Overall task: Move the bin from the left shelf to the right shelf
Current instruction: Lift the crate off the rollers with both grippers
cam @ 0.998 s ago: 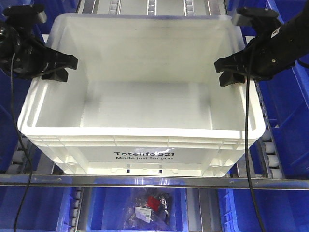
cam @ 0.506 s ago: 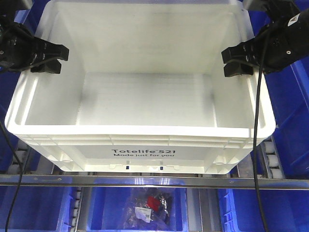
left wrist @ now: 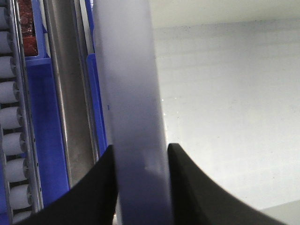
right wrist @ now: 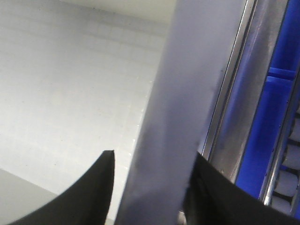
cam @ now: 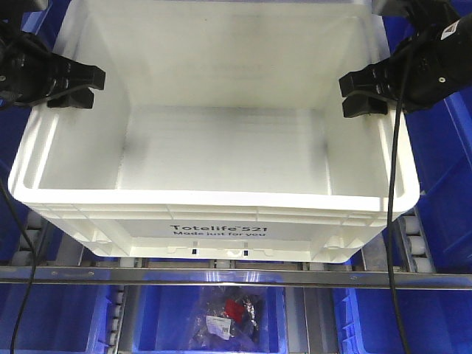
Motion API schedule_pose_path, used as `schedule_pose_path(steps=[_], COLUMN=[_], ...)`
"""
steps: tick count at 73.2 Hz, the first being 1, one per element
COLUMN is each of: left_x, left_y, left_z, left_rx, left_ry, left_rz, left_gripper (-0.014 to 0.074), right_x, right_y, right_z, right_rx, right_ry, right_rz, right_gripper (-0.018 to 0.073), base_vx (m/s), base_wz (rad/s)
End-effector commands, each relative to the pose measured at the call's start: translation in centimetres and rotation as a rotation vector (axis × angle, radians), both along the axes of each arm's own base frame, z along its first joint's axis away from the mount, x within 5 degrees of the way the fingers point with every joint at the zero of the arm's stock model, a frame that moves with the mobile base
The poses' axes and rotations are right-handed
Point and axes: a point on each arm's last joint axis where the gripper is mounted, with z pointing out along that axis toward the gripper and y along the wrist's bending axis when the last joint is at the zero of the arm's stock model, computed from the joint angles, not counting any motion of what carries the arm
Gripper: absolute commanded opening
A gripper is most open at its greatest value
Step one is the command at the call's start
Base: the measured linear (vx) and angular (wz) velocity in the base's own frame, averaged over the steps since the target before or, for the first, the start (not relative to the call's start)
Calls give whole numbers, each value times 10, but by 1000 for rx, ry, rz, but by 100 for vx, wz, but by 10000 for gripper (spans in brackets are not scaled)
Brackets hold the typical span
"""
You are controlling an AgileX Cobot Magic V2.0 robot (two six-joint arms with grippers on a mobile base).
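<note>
Bin [cam: 221,221] has barely budged since a moment ago, still filling the middle of the frame just above the shelf [cam: 221,276], with left fingers [cam: 81,74] and right fingers [cam: 361,77] each pinching a side wall.

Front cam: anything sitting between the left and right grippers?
Only the bin, its bare white inside with no load, as the front view shows. The left gripper and right gripper each clamp a side wall.
</note>
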Motion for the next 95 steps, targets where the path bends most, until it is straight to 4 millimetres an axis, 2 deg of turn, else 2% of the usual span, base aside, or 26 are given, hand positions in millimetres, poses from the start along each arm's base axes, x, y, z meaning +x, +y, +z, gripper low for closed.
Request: schedule_pose_path(steps=[1, 95], left_x=[-6, -6], left_y=[1, 1], left_z=[38, 38], left_rx=[-38, -38], left_ry=[-211, -210], left_rz=[-3, -3], left_gripper=[0, 3], right_x=[-3, -3], right_y=[-3, -3], right_z=[29, 29], right_rx=[23, 23], right_ry=[-155, -154], right_rz=[-22, -22], right_gripper=[-5, -5], base_vx=[0, 0], base_wz=[0, 0])
